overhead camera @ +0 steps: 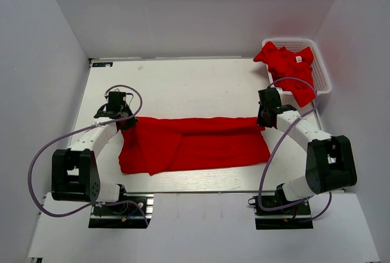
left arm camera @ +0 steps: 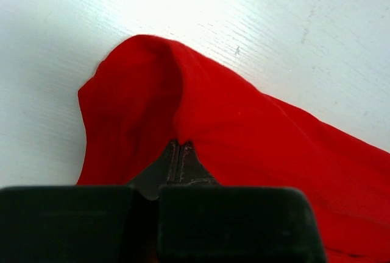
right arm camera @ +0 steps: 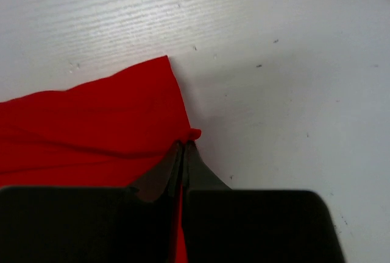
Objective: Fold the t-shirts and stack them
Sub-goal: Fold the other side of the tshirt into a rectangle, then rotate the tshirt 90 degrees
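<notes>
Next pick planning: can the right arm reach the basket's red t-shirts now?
Probably not: the right pincer is shut on the spread red fabric t-shirt, though the heaped red t-shirts in the white lattice basket lie close, unobstructed.

A t-shirt [overhead camera: 195, 144] lies mid table [overhead camera: 195, 86], basket [overhead camera: 325, 74] back-right.

Robot-manipulation lab cell. Evidence: plain white walls [overhead camera: 55, 44] enclose a white table [overhead camera: 201, 80]; left arm [overhead camera: 91, 138] & right arm [overhead camera: 301, 129] bolted via black base plates [overhead camera: 119, 214] at near edge; props: red t-shirts [overhead camera: 195, 144], white lattice basket [overhead camera: 326, 83].
</notes>
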You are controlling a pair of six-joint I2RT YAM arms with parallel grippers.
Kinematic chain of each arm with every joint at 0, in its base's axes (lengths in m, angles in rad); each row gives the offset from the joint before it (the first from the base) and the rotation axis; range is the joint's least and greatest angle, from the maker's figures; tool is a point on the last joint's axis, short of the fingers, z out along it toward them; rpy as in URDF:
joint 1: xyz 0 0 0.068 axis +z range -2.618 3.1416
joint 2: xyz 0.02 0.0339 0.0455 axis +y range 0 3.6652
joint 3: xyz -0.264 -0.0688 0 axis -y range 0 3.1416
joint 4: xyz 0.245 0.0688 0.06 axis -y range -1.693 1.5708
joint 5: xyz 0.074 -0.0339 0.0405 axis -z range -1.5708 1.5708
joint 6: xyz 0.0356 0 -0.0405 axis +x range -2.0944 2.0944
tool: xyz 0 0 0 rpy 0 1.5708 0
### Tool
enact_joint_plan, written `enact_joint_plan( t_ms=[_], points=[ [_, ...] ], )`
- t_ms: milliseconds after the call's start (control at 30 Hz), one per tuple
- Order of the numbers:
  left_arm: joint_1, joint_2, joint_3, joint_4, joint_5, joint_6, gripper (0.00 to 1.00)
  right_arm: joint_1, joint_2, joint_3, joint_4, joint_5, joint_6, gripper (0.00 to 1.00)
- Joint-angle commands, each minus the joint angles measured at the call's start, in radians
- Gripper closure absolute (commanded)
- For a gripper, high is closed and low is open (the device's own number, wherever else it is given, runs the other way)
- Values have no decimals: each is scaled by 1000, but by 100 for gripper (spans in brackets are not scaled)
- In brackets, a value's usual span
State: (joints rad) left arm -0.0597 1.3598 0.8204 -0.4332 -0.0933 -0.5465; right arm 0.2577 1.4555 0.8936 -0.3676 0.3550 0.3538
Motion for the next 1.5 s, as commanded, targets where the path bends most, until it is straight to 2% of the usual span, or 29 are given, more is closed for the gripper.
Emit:
enact_joint_plan(
  t_ms=[0,100,133,200,267,300,367,400,500,667,733,833,1000,1067,1167,1367,1467],
  points=[
    [8,19,17,31,-5,17,100,-6,-20,-35,24,4,24,100],
    [8,61,17,31,-5,17,100,-3,-9,-45,35,2,34,100],
    [8,70,17,22,-5,17,100,-5,-4,-50,42,-1,37,96],
    [8,94,17,7,-20,17,100,-3,-3,-65,47,13,53,96],
    [8,107,43,-31,-40,-9,99,-2,-17,-73,38,27,68,87],
    [8,107,52,-48,-60,-18,91,-3,-24,-76,35,32,70,66],
    [8,130,92,-99,-74,-18,64,-3,-73,-78,26,48,74,51],
    [8,130,105,-99,-83,-18,42,-3,-86,-70,7,65,70,10],
    [8,119,144,-127,-83,-29,0,-5,-138,-61,-33,79,93,10],
    [8,59,207,-156,-92,-47,0,3,-196,-2,-57,36,45,10],
    [8,39,218,-165,-82,-47,0,2,-211,1,-31,-58,4,10],
    [-5,16,218,-119,-14,-17,0,3,-213,-10,31,-206,-30,10],
    [-17,39,162,2,233,42,0,8,-153,-67,163,-442,-24,10],
    [-28,67,126,43,321,42,0,11,-118,-90,194,-476,-13,10],
    [-41,117,56,105,365,42,0,8,-55,-128,231,-490,20,10],
    [-71,257,45,105,365,42,0,-2,51,-194,249,-485,88,10],
    [-71,311,66,105,342,42,0,-2,52,-232,240,-493,102,10]
  ],
)
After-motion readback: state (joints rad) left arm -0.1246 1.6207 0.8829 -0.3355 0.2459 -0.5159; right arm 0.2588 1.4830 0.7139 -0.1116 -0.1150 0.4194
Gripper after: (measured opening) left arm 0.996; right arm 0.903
